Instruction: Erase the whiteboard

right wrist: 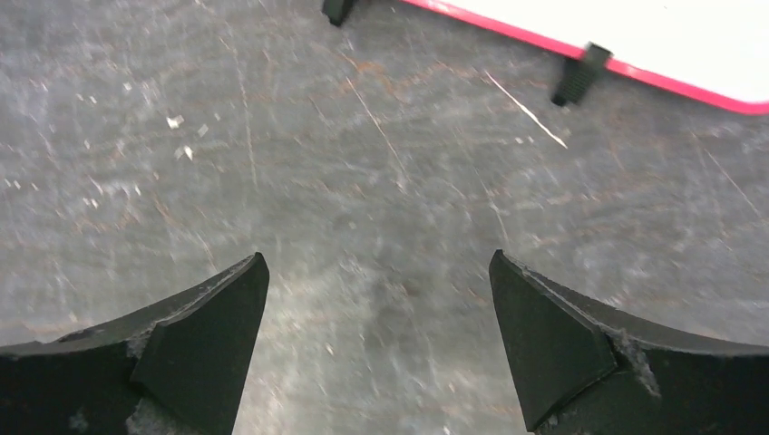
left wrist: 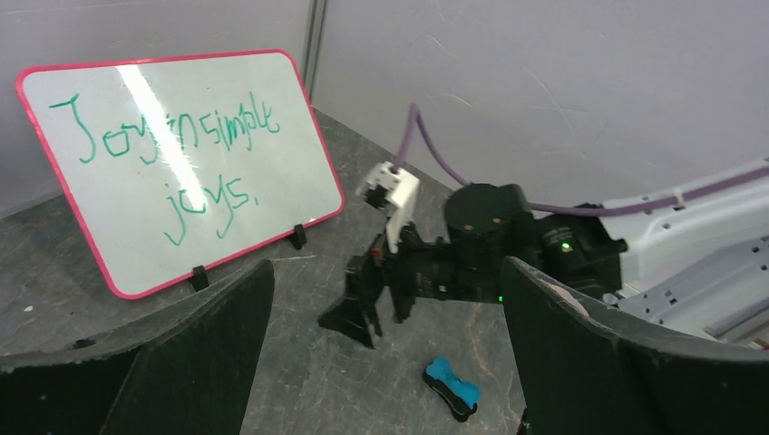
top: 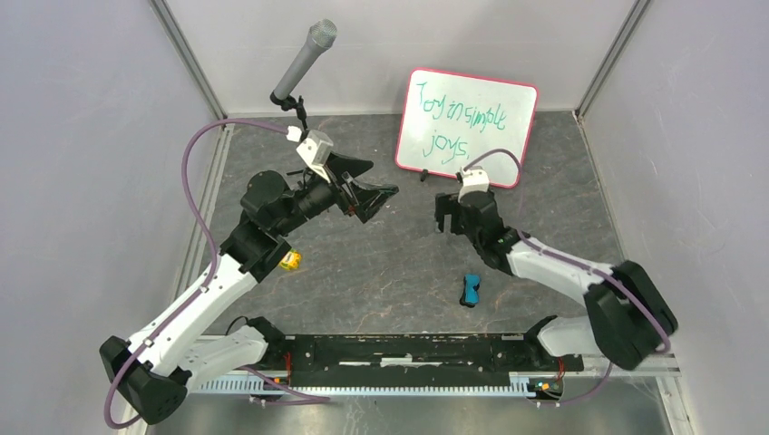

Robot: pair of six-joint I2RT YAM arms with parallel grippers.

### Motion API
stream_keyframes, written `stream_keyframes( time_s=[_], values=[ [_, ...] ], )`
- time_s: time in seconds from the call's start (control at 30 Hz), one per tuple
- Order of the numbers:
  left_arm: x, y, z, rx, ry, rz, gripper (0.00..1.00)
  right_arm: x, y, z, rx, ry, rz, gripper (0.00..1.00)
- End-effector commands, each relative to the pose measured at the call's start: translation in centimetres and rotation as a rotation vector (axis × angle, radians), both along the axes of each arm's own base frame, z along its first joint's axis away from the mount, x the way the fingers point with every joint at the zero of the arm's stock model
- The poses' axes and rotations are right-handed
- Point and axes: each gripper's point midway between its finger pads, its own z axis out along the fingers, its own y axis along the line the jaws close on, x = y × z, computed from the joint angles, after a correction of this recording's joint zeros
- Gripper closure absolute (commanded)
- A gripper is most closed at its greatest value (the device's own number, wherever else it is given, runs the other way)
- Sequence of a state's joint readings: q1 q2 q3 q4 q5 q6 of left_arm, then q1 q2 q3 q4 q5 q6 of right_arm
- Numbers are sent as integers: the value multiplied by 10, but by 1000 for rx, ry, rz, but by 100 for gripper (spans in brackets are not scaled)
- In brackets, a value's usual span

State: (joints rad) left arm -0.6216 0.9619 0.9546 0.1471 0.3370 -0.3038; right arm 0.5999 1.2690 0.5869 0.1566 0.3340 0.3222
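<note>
The left gripper (top: pixel 384 178) hangs empty, jaws apart; so does the right gripper (top: pixel 444 216), near the whiteboard (top: pixel 467 127), which stands at the back with its green writing whole. Wiping seems not yet begun: the next move calls for grasping the blue block (top: pixel 471 290), likely an eraser.

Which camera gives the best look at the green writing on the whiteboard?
Left wrist: the whiteboard fills much of the frame, writing large and legible. Top external shows it whole but smaller. Right wrist catches only its bottom edge and feet.
</note>
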Motion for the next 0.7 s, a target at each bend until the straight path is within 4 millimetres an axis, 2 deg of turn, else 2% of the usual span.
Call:
stream_keyframes(
  time_s=[0.0,0.17,0.3,0.4,0.67],
  values=[
    [-7,-1,24,4,-87,10,0,44,28,35,154,-63,-91,2],
    [-6,6,28,-14,-85,47,0,75,37,24,164,-39,-189,2],
    [-10,1,29,-44,-65,17,0,96,49,19,191,-25,-225,2],
    [-11,1,31,-49,-64,10,0,113,61,12,207,-8,-244,8],
    [-12,7,34,-57,-78,35,0,150,71,-14,185,50,-389,25]
  ],
)
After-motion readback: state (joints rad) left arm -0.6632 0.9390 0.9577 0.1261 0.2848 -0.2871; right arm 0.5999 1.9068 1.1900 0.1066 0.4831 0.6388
